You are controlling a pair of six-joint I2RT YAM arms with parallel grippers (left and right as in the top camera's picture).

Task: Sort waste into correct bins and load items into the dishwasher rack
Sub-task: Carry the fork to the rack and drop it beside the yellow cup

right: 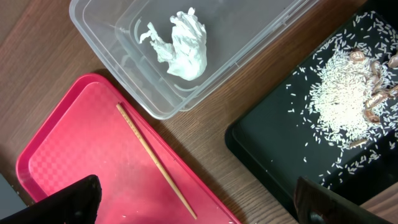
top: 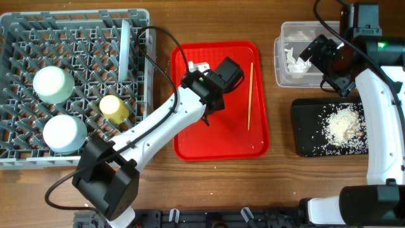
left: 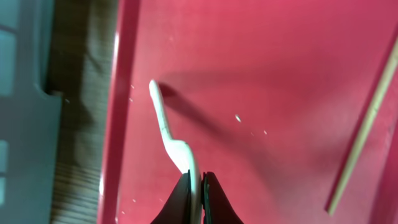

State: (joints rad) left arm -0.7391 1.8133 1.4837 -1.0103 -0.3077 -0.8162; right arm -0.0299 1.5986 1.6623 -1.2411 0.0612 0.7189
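Wooden table (top: 281, 183) bears grey rack (top: 82, 60) and red tray (top: 221, 136).

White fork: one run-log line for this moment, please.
left tool shut on white fork over red tray | right tool open | tissue in clear tub | rice in black tray

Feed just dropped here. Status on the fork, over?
Left gripper shut on white fork, over red tray. Right gripper open, empty, near clear tub. Wooden stick lies on tray, apart from fork.
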